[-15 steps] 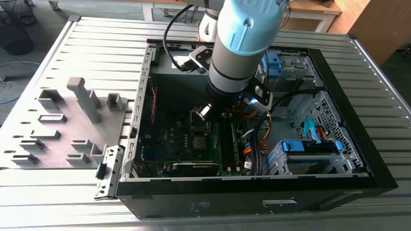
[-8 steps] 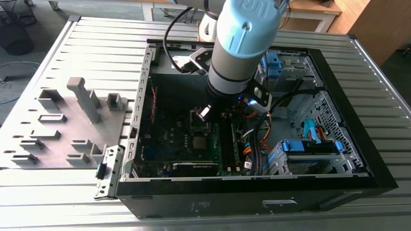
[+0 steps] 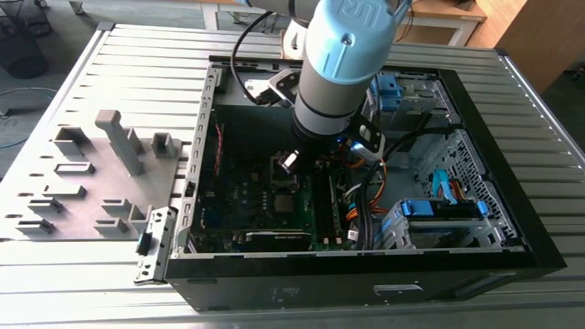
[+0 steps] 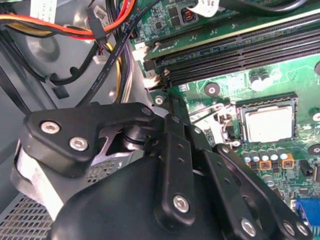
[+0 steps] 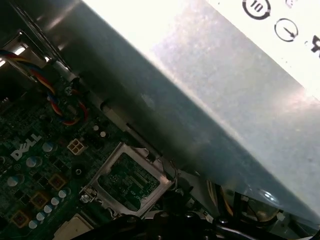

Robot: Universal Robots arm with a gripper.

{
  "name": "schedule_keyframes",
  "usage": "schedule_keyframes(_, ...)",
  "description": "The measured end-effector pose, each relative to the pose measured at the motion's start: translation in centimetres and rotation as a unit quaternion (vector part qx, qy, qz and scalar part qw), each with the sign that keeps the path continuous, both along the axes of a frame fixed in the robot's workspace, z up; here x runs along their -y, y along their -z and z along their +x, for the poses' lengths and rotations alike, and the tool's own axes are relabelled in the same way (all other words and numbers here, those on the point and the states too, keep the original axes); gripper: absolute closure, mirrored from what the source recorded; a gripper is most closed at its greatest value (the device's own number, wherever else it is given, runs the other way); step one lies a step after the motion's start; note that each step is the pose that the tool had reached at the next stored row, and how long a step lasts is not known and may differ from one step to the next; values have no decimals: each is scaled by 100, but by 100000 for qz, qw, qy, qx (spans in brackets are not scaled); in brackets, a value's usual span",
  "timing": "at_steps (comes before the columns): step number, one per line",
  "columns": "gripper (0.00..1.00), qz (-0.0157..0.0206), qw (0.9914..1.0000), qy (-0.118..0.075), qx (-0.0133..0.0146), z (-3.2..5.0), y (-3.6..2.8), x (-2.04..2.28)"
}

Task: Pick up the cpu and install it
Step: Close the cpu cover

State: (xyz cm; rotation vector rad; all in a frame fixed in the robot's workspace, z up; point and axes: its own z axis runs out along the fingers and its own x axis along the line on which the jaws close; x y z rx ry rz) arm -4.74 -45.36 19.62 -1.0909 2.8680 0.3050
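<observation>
The arm (image 3: 343, 62) stood steeply in the exterior view, its pale blue joint cap near twelve o'clock and its grey wrist (image 3: 322, 113) pointing toward six o'clock. The gripper (image 3: 314, 146) hung at its low end, just left of centre. In the second wrist view its black bolted linkage bars (image 4: 175, 165) fanned from the body.

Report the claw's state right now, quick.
Claw: closed. It hangs over the motherboard; the cpu lies in the socket, apart from it.

A ribbed metal table (image 3: 101, 291) stands on grey floor (image 3: 137, 9), wooden furniture (image 3: 535, 34) and a dark bin (image 3: 23, 60) nearby.
</observation>
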Motion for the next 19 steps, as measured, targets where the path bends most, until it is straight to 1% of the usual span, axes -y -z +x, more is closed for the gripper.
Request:
schedule_keyframes(11,89,13,100000,3,60,-30,-4,0)
schedule_keyframes(19,89,10,100000,10,59,-31,-65,8)
